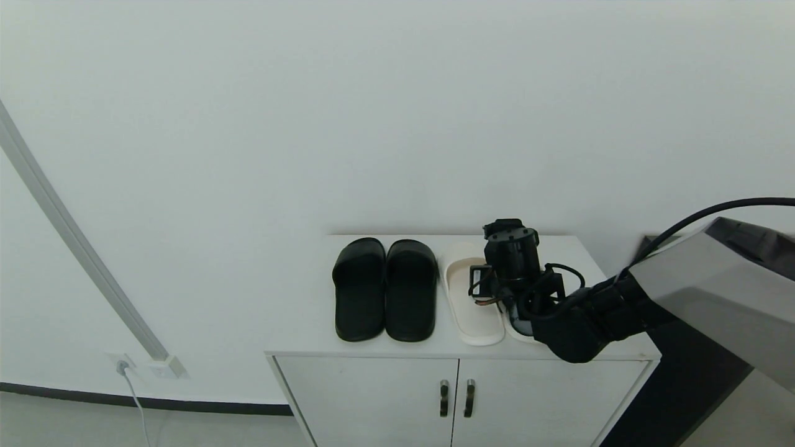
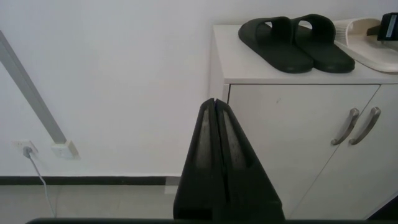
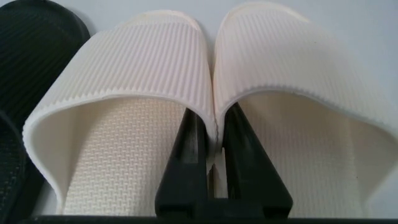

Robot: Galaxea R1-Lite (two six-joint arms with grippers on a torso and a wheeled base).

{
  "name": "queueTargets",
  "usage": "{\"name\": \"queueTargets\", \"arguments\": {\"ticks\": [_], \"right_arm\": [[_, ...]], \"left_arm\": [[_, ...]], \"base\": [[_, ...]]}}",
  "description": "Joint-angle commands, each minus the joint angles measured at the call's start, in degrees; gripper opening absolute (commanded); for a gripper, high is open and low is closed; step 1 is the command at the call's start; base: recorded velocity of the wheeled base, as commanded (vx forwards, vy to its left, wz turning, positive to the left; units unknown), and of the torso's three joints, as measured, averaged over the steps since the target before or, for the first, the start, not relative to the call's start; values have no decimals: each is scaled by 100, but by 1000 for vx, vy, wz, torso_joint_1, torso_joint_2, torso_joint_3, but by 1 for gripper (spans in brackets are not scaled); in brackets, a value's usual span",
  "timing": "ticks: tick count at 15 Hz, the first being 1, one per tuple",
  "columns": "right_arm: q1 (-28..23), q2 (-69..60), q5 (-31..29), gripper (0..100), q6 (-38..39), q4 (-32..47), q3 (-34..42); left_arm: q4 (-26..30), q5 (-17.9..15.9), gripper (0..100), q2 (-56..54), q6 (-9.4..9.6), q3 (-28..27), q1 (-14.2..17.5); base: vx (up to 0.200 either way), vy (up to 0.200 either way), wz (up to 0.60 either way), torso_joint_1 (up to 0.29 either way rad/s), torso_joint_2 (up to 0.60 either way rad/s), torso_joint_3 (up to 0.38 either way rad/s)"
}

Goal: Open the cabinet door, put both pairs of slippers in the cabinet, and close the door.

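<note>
Atop the cabinet [image 1: 366,397], right jaws pinch together the two ribbed cream slippers [image 3: 143,68]; left jaws sit closed, empty.

Right gripper down and clamped, left gripper closed and empty.

My right arm [image 1: 590,316] enters from the right side, its forearm stretched forward and inward. The wrist [image 1: 512,261] is bent so the tool end points only slightly down. The right gripper [image 3: 213,117] has its two black fingers [image 3: 186,162] drawn close together, one inside each of the white slippers [image 3: 143,68], and they pinch the adjoining inner walls between them. My left gripper [image 2: 215,104] is aimed forward and roughly level. Its two fingers are pressed flat against each other along their whole length, with nothing held between them.
</note>
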Motion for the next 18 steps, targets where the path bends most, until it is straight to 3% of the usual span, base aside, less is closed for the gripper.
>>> {"name": "queueTargets", "arguments": {"ticks": [1,5,8,14,18], "right_arm": [[9,-53,0,0,1,-6,11],[9,-738,52,0,-140,-76,433],[114,-2056,755,0,-641,-383,1619],[756,-4122,2452,0,-755,-155,3711],[905,-4421,2566,0,-764,258,3843]], "left_arm": [[0,9,0,7,-9,0,2],[0,0,0,7,0,0,-7],[0,0,0,7,0,0,2],[0,0,0,7,-9,0,2],[0,0,0,7,-53,0,-7]], "base": [[0,0,0,0,0,0],[0,0,0,0,0,0],[0,0,0,0,0,0],[0,0,0,0,0,0],[0,0,0,0,0,0]]}}
